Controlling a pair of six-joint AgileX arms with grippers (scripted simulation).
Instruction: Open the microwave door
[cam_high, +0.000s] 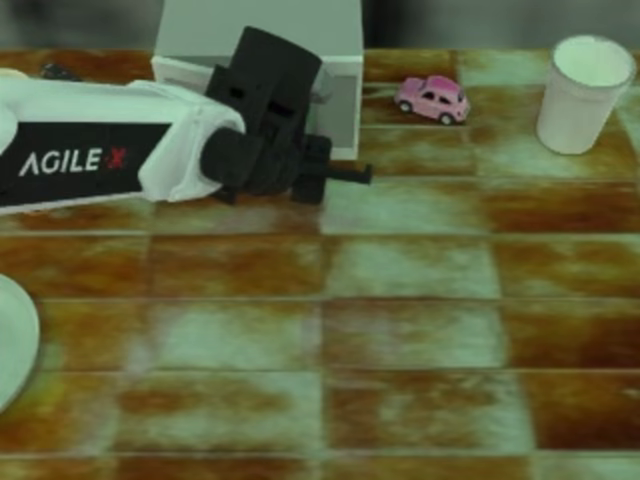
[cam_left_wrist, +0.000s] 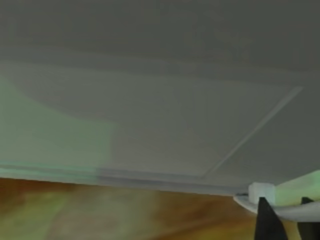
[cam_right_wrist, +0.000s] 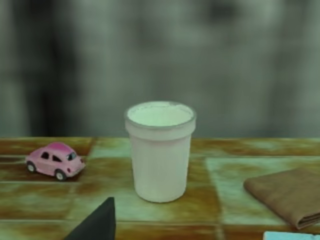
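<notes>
Microwave (cam_high: 260, 30) sits at the far edge of the table (cam_high: 400, 330), left of centre in the top view; everything else is placed off it. Its light top panel shows, and the front face w/ the microwave door (cam_high: 335, 110) points toward the near edge.

Left arm (cam_high: 90, 150) comes in from the table's left side and ends right in front of the microwave, its black wrist block covering most of the door. Left gripper (cam_high: 350, 174) pokes out just past the microwave's front right corner, low by the door's bottom edge. In the left wrist view the door panel (cam_left_wrist: 150, 125) fills nearly the whole frame, its window outline visible, w/ a small white block (cam_left_wrist: 261, 190) at the door's lower edge and dark fingertips (cam_left_wrist: 267, 220) right below it. Can't tell if the fingers are spread or pinching anything. Can't tell if the door is ajar either.

Pink toy car (cam_high: 433, 99) is just right of the microwave. White cup (cam_high: 583, 92) stands upright farther right, well apart from the car. Right wrist view shows a folded brown cloth (cam_right_wrist: 287, 195) beyond the cup, on the side away from the microwave. Only one dark fingertip of the right gripper (cam_right_wrist: 100, 222) shows there; state can't be told.
</notes>
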